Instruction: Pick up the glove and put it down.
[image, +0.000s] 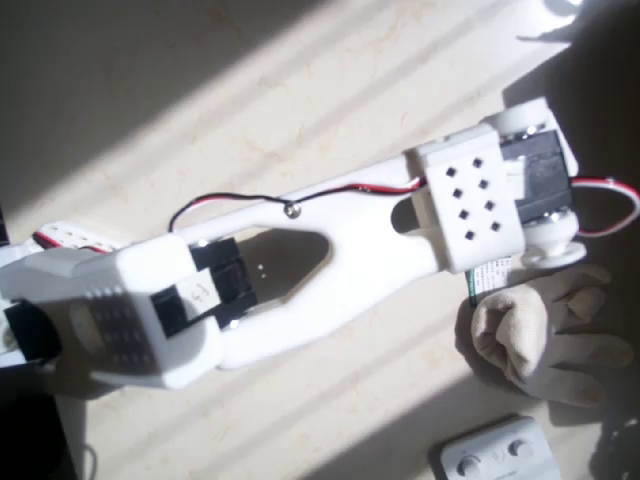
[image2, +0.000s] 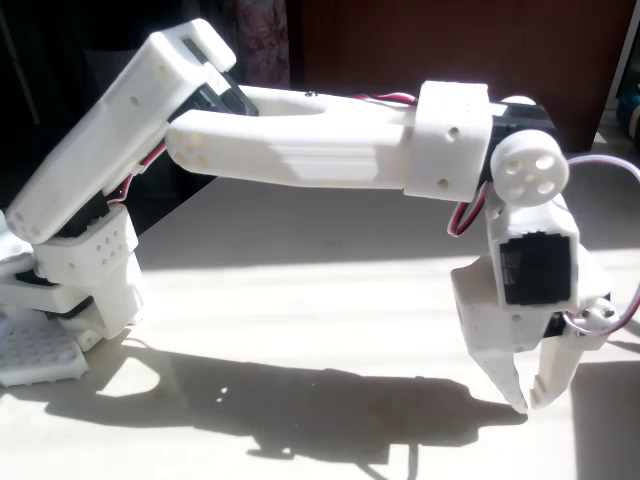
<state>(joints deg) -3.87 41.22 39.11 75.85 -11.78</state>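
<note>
Glove (image: 545, 335): soft cream fabric, light, limp, lower right of the overhead view, partly under the arm's wrist.
Your gripper (image2: 528, 398) points down near the table, tips nearly together, nothing between them. Pinch a bunched fold; expect sagging.

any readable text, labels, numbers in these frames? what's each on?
No text can be read for certain.
White sticker on the arm's motor, overhead view: a handwritten mark, too blurred to read.
Green-and-white card beside the glove: print too small to read.
White device with round buttons: no legible marking.
Fixed view: none.
</note>
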